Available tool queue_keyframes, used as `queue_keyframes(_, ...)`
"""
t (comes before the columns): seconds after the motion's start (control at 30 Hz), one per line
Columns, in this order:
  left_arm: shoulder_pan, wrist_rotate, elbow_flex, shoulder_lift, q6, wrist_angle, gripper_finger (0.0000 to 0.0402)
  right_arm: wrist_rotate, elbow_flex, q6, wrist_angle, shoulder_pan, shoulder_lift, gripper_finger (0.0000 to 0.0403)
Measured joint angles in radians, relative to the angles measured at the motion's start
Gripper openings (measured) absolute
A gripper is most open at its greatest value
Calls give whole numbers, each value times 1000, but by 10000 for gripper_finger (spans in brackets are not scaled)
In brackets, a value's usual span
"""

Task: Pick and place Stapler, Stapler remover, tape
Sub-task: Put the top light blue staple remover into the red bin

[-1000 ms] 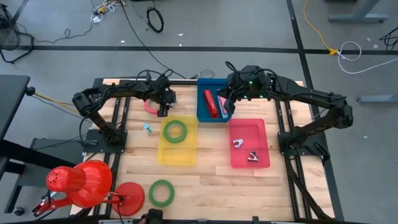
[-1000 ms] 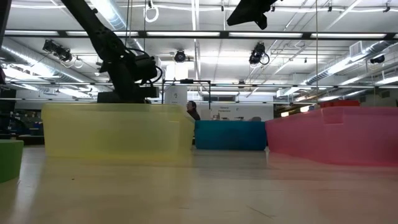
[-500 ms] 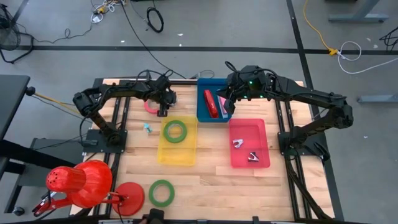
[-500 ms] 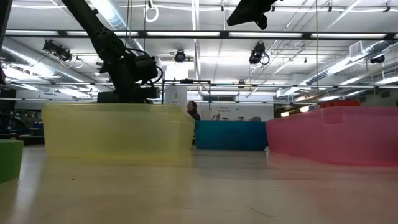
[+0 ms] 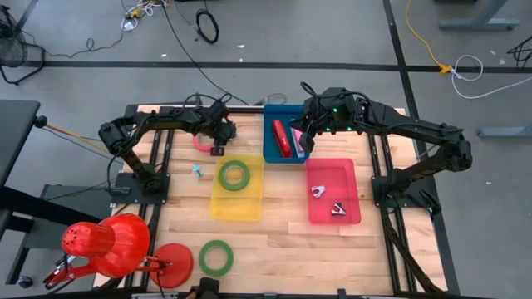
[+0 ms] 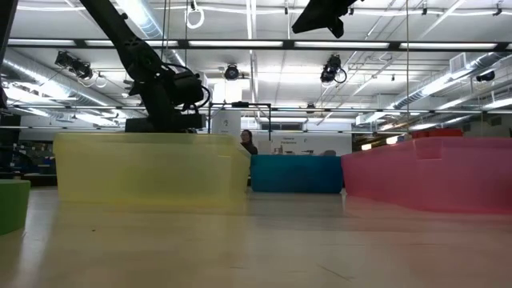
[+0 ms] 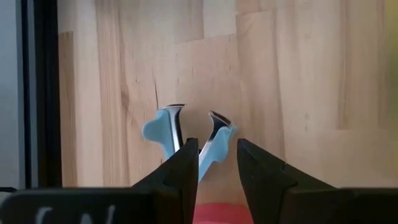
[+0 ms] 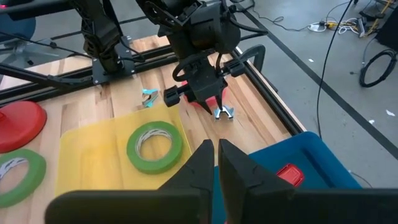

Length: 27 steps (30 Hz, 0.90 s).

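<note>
Left tool (image 5: 218,150), jaws narrow & holding nothing, hangs over desk (image 5: 274,241) w/ blue staple remover (image 7: 186,134) just ahead of its tips, prongs pointing away from you. Left arm's far nearer. Right tool (image 5: 304,143) pinched shut above blue bin (image 5: 270,155).

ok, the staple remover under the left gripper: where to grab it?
Probably pinch across its two light-blue handles, coming from straight above. The remover lies flat on the table with its V spread and its metal claws pointing away from the left gripper, whose open fingers sit either side of one handle. The right gripper waits over the blue bin.
</note>
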Motion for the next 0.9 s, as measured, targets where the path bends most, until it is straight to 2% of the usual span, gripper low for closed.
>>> queue_keyframes(0.53, -6, 7, 0, 0, -7, -3, 110, 1, 0, -19, 0, 0, 0, 23)
queue_keyframes(0.9, -6, 8, 0, 0, -29, -4, 18, -3, 0, -19, 1, 0, 0, 22)
